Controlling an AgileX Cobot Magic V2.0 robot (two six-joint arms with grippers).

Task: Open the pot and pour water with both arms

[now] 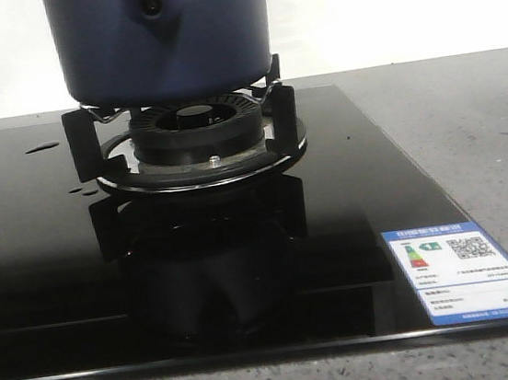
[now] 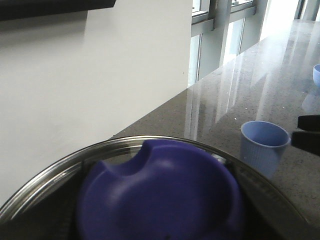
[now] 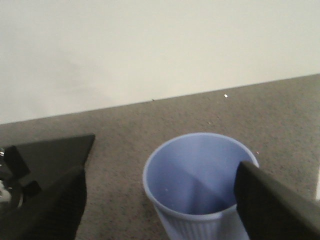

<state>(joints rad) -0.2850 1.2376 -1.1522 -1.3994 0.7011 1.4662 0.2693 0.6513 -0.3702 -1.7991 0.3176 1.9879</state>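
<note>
I see the pot (image 1: 159,37) sitting on the burner (image 1: 196,137), my right gripper (image 3: 160,210) spread wide around the pale-blue cup (image 3: 200,172), left gripper's state I cannot tell.

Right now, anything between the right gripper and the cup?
Nothing visible. In the right wrist view the right gripper is open, fingers either side of the pale-blue cup, and bare counter lies around it, with the black hob to its left. The cup looks empty.

Counter (image 1: 468,117): grey speckled stone. Carries 1 black glass hob (image 1: 42,272), label (image 1: 466,272) at its near right corner, and 1 pale-blue ribbed cup (image 3: 199,185), upright, with another pale-blue cup farther along.
</note>
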